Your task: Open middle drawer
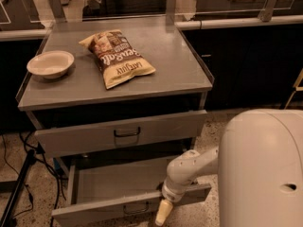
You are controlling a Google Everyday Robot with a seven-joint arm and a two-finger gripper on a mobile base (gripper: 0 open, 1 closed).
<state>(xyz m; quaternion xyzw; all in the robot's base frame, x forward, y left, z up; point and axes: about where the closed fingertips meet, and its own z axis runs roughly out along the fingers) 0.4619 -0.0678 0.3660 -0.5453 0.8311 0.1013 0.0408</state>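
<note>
A grey metal cabinet's middle drawer stands pulled well out beneath the taller upper drawer front. It is wide and shallow, a plain grey tray with a small dark bar handle at centre. The cream gripper points down at the drawer's front edge, just right of the handle; it is empty, but whether it is open or closed cannot be told. The worktop holds 1 bowl and 1 chip bag.

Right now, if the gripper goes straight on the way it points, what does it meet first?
The gripper points down, just in front of the pulled-out middle drawer. Nothing shows below it before the picture's edge; likely the floor comes first, though depth is unclear.
</note>
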